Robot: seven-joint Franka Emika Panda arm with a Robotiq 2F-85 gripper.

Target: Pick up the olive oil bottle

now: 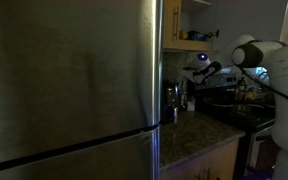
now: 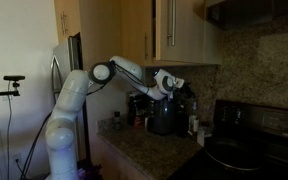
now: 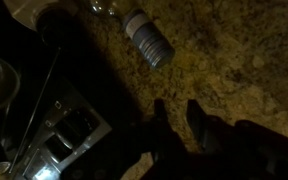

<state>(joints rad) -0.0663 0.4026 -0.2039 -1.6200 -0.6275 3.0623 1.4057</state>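
Stainless refrigerator (image 1: 64, 80) fills most of an exterior view. White Panda arm (image 2: 79, 95) rises from its base and reaches out under the wooden wall cabinets (image 2: 179, 30). Speckled granite worktop (image 1: 189, 130) runs from the refrigerator to a black stove (image 2: 249, 150). A dark coffee maker (image 2: 164, 118) stands at the back of the worktop with small items beside it (too dim to name).

Olive oil bottle (image 3: 149, 40): seen only in the wrist view, near the top edge, as a ridged grey cap and neck with granite around it. I cannot tell whether it is upright or tilted, nor confirm what it holds.

Gripper (image 3: 182, 128): dark fingers (image 3: 206, 128) enter from the bottom of the wrist view, only slightly apart, with bare granite backsplash between them. It is well apart from the bottle and touches nothing. In both exterior views the gripper (image 2: 172, 85) hangs above the worktop, level with the top of the coffee maker.
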